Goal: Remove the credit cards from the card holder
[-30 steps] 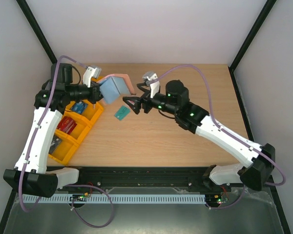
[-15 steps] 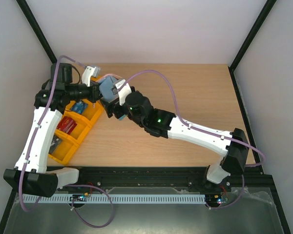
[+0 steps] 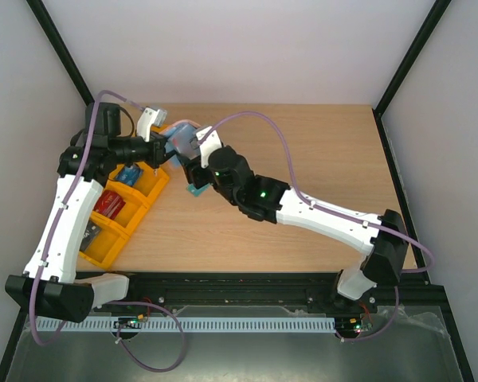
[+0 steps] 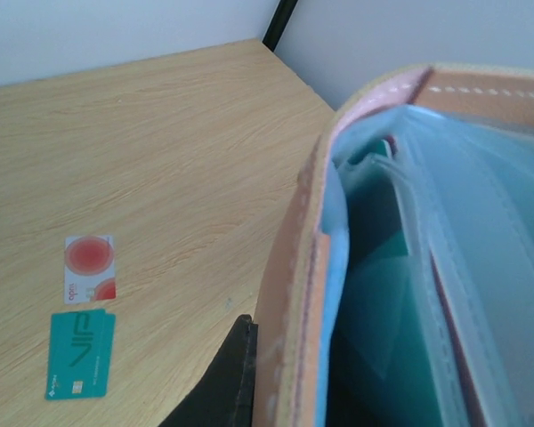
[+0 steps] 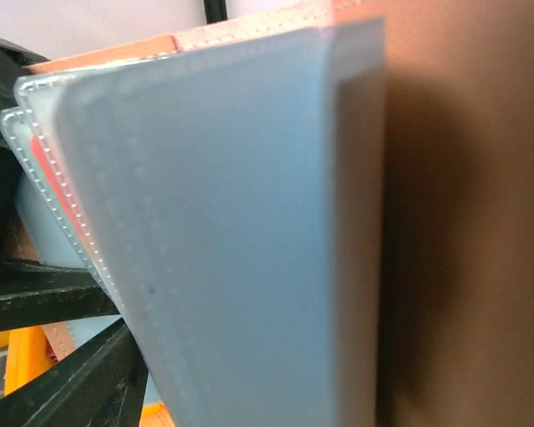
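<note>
The card holder (image 3: 178,137), reddish-brown outside and grey-blue inside, is held open above the table's far left by my left gripper (image 3: 162,149), which is shut on its edge. One black finger (image 4: 230,378) presses its outer cover (image 4: 289,294). My right gripper (image 3: 190,159) is right against the holder. Its wrist view is filled by a grey-blue pocket (image 5: 240,231), and its jaws do not show. The teal card (image 4: 80,353) and the white-pink card with a red round mark (image 4: 90,269) lie side by side on the table. From above only a bit of the teal card (image 3: 196,191) shows.
Orange plastic bins (image 3: 143,215) with blue and red items stand along the left side, under the left arm. The right arm stretches diagonally across the table from the near right. Black frame posts stand at the back corners.
My right gripper has moved left from beside the teal card to the held card holder, and now covers part of the teal card from above. The left arm has hardly moved.
</note>
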Motion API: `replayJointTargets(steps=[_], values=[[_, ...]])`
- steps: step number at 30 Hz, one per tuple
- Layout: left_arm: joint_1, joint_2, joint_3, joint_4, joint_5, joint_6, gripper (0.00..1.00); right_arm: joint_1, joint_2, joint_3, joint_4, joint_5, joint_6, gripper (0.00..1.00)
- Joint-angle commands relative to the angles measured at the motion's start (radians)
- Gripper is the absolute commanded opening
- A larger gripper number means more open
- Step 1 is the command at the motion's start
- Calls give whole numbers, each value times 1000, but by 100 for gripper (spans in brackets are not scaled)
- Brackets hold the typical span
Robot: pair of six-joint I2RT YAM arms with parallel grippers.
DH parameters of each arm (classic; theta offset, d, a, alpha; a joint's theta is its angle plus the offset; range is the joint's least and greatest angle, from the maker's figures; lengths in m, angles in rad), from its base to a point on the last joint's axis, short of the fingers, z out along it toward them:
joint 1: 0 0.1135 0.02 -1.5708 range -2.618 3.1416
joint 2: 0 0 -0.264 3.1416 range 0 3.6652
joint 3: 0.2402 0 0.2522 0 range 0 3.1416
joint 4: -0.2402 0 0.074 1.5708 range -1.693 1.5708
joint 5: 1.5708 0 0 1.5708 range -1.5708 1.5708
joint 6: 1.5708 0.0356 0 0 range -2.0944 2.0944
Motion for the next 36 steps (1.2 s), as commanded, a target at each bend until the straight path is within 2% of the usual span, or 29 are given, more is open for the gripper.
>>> replayJointTargets(steps=[1, 5, 12, 22, 29, 36], values=[[-3, -14, 1, -25, 28, 21, 2, -91, -98, -42, 11, -28, 37, 65], [-4, -14, 0, -31, 25, 33, 2, -130, -131, -64, 14, -161, 35, 69], [-4, -17, 0, -39, 29, 46, 2, -160, -156, -68, 1, -244, 31, 76], [-6, -19, 6, -48, 77, 62, 2, -185, -172, -71, -43, -290, 1, 63], [-6, -14, 10, -54, 50, 79, 2, -241, -256, -126, -74, -531, -50, 66], [-9, -17, 15, -76, 76, 105, 2, -260, -249, -110, -124, -550, -83, 66]])
